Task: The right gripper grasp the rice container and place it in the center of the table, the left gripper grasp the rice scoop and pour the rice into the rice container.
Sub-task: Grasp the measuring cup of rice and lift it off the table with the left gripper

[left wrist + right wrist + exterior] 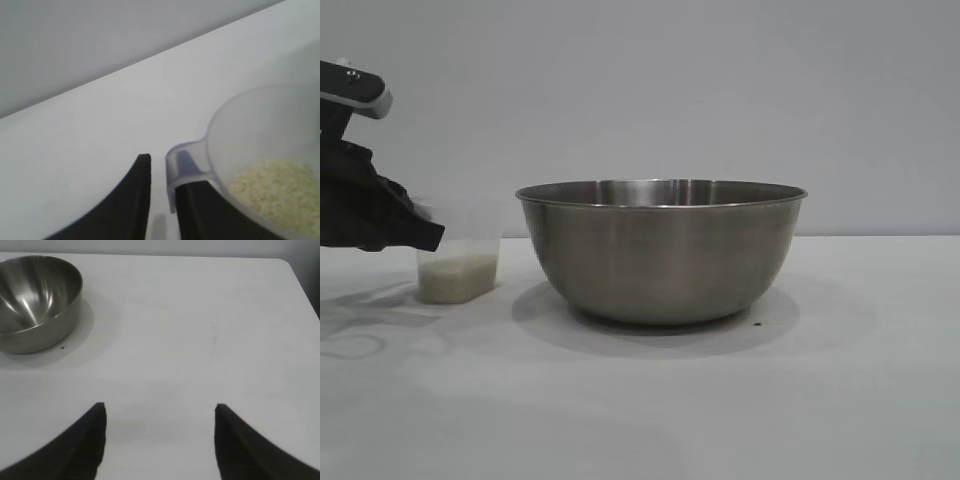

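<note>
The left pincer [159, 200] is sitting near the surface's [640, 400] left edge, narrowly parted around the rice scoop's [458, 270] handle, the rice container [662, 250] waiting mid-surface to its right.

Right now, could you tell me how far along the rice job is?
Done: the rice container stands mid-table, the right end effector open and clear. In hand: the left end effector straddles the rice scoop handle. Left: lifting it and pouring the rice.
</note>
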